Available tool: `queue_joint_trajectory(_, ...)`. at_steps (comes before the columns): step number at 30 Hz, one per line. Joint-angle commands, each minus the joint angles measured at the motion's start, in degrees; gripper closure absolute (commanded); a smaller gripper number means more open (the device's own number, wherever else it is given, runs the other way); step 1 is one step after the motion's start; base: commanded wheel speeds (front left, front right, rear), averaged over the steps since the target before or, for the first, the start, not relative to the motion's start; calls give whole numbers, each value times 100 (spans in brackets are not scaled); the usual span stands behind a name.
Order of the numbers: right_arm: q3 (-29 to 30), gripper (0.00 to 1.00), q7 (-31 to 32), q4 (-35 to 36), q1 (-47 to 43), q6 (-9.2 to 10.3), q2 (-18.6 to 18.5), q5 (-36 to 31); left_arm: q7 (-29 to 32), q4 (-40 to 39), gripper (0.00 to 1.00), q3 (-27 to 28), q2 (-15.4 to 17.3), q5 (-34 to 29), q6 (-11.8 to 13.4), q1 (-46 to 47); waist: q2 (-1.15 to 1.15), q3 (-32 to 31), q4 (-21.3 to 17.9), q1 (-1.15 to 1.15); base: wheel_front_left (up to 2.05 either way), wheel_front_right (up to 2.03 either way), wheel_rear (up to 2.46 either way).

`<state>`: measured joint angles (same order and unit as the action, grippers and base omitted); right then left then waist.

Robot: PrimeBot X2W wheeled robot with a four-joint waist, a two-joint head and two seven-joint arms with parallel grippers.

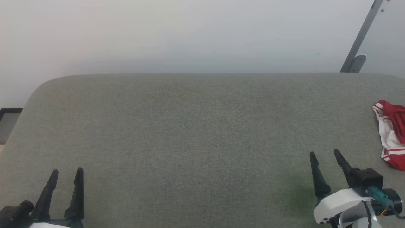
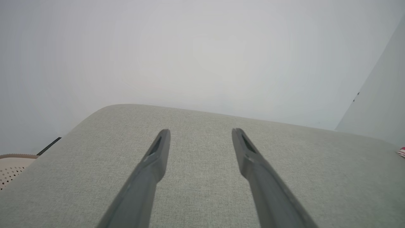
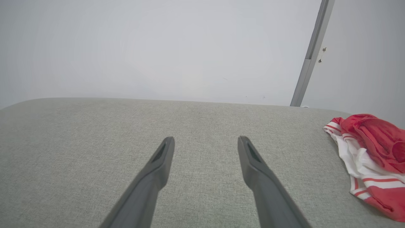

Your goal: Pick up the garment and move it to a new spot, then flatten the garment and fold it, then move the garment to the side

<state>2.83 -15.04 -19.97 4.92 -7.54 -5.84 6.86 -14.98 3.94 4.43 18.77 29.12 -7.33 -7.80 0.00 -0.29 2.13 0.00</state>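
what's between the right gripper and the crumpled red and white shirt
Nothing: the grey fabric-covered surface between the right gripper and the red-and-white jersey T-shirt is bare, per the head view.

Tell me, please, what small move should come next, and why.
Probably reach the right gripper rightward to the garment: both it and the left gripper are open and empty, and the garment lies crumpled at the right edge of the table, nearest the right gripper.

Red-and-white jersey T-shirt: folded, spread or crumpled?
Crumpled: the red-and-white jersey T-shirt lies in a wrinkled heap on the grey fabric surface.
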Motion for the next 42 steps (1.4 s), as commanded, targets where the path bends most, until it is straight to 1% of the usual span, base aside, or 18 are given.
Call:
queue_joint_trajectory(1, -1, 0, -12, 51, -52, 12, 26, -52, -20, -16, 0, 22, -28, 64, -16, -37, 0, -3, -1, 0, 0, 0, 0)
queue_joint_trajectory(5, 2, 0, -12, 58, -52, 12, 50, -60, -20, -32, 0, 50, -54, 120, -16, -48, 0, -8, -9, 0, 0, 0, 0)
queue_joint_trajectory(6, -1, 100, 0, 31, -2, 0, 34, -43, 0, -15, 100, 33, -64, 97, 0, -12, 0, -7, -9, 0, 0, 0, 0)
queue_joint_trajectory(12, -4, 100, 62, -247, -170, -1, 62, 44, 32, 265, 100, -57, -323, 176, 1, -35, 0, -8, -11, 0, 0, 0, 0)
queue_joint_trajectory(25, 66, 100, 433, -91, -108, 0, 102, 1527, 394, 390, 100, -14, -534, 1256, -2, 228, 0, -3, -32, 0, 0, 0, 0)
queue_joint_trajectory(26, 66, 100, 433, -91, -108, 0, 102, 1527, 394, 390, 100, -14, -534, 1256, -2, 228, 0, -3, -32, 0, 0, 0, 0)
queue_joint_trajectory(42, 125, 100, 803, 79, -47, 1, 143, 3068, 775, 523, 100, 35, -755, 2377, -6, 496, 0, 4, -58, 0, 0, 0, 0)
